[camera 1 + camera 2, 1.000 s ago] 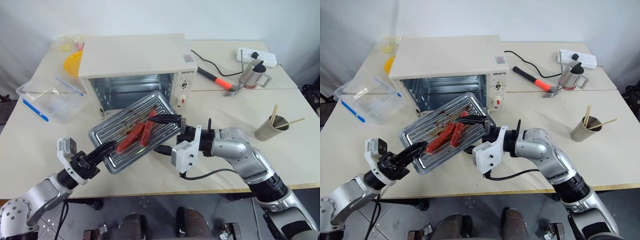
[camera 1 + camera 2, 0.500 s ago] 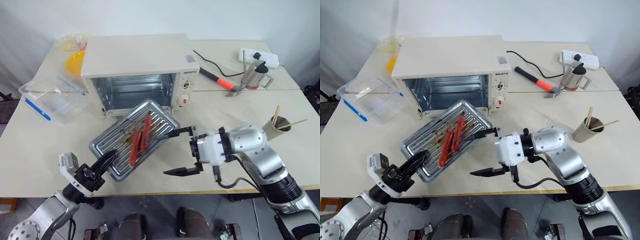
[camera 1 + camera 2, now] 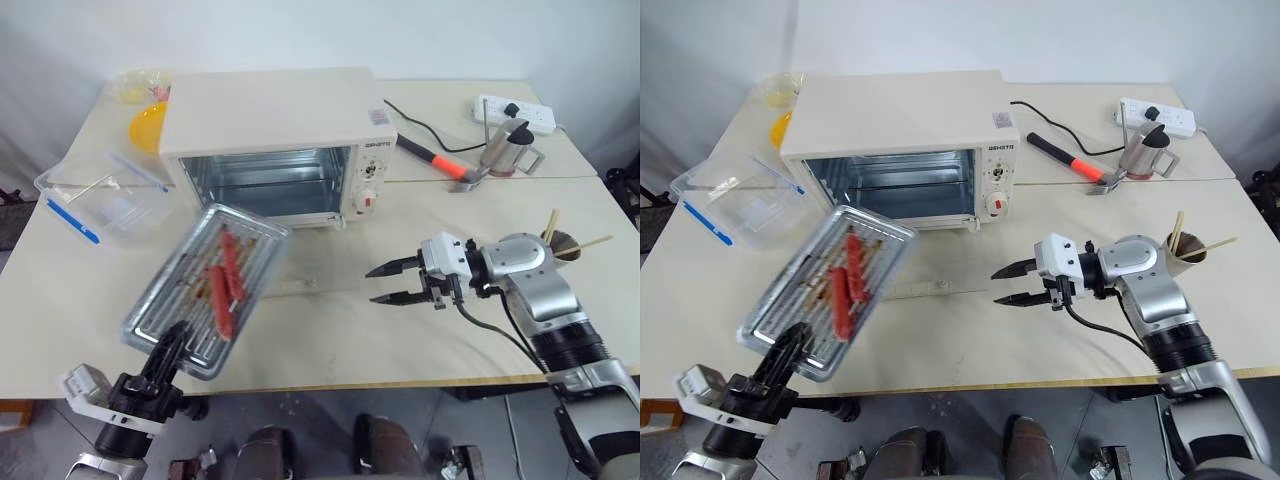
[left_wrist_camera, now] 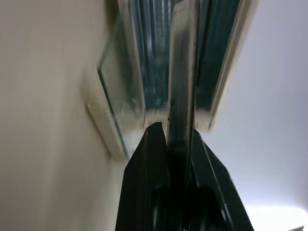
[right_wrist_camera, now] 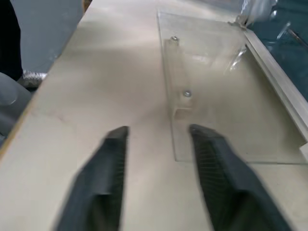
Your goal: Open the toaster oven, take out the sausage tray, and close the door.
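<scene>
Silver and ribbed, the sausage tray (image 3: 205, 288) hangs tilted over the table's (image 3: 330, 330) front left edge, its near rim pinched in the closed left end effector (image 3: 172, 345). Behind it stands the toaster oven (image 3: 270, 140), its door (image 3: 300, 285) folded flat on the table. Further right, the right end effector (image 3: 388, 283) hovers empty, fingers partly apart.

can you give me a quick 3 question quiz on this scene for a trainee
1. True or false: the oven door lies open, flat on the table.
2. The left gripper holds the tray by: A) near edge B) far edge C) middle
3. What lies on the tray?

Key: 1 true. 2 A. 3 red sausages.
</scene>
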Tool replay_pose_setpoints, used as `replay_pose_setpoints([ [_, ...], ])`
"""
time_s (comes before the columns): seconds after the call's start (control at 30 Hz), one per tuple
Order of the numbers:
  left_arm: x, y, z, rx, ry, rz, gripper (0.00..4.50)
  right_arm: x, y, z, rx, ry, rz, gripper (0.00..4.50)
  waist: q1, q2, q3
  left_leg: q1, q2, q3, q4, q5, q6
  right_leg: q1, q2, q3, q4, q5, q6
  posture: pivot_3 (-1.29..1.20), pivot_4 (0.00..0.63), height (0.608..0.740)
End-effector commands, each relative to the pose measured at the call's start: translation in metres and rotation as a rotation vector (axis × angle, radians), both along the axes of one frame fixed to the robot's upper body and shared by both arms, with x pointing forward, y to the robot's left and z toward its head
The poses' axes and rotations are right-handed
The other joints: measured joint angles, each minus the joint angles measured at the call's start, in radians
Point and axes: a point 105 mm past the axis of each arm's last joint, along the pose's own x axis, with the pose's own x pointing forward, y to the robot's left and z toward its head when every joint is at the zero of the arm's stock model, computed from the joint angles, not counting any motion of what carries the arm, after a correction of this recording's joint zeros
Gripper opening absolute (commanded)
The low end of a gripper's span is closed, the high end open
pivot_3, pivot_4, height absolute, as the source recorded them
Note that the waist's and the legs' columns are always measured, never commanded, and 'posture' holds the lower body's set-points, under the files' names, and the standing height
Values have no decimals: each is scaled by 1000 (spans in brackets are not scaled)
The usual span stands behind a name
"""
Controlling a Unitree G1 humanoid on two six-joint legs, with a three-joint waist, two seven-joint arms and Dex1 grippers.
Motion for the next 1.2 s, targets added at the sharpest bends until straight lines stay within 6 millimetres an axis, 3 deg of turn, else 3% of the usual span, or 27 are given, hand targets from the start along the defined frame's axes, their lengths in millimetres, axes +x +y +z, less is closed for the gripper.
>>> replay_pose_setpoints([
  [0.03, -13, -1, 11, -3, -37, 32, 0, 6, -3, -2, -8, -29, 17, 671, 0, 0, 0, 0, 0, 0, 0, 0, 0, 0, 0, 0, 0, 0, 0, 0, 150, 740],
  [0.1, -22, 0, 10, -23, -33, 67, 0, 11, 0, -10, -12, -26, 14, 38, 0, 0, 0, 0, -1, 0, 0, -1, 2, 1, 0, 0, -2, 0, 0, 0, 150, 740],
  [0.37, -51, 4, 4, -76, -14, 173, 0, 27, 15, -31, -27, -51, 7, 38, -3, 1, 1, 0, 0, 1, 1, -3, 2, 1, 0, 1, -2, -1, -1, 0, 150, 740],
  [0.43, -59, 16, 4, -62, -24, 240, 0, 31, 20, -35, -22, -48, 4, 38, -5, 1, 0, 1, 1, 0, 2, -3, 2, 2, 0, 0, -2, -8, -14, 0, 150, 740],
  [0.57, -68, 37, 4, -42, -47, 372, 0, 36, 32, -41, -13, -27, -4, 38, -30, 0, 0, 6, 4, 1, 2, -3, 1, 6, 1, 0, -1, -9, -18, 0, 150, 740],
  [0.73, -74, 40, 4, -72, -45, 460, 0, 40, 18, -33, -21, -39, -10, 38, -29, 0, 0, 16, 11, 2, 2, -6, -4, 14, 4, 1, 0, -10, -23, 0, 150, 740],
  [0.93, -79, 42, 5, -88, -51, 524, 0, 28, 7, -11, 11, 37, 60, 38, -7, 0, 0, 13, 11, 2, 2, -7, -3, 10, 1, 8, -1, -9, -24, 0, 150, 740],
  [1.2, -84, 47, 3, -91, -43, 573, 0, 32, -17, -29, -185, 56, 14, 38, -4, 1, 1, 8, 13, 5, 2, -13, -4, 5, 10, 8, -2, -9, -24, 0, 150, 740],
])
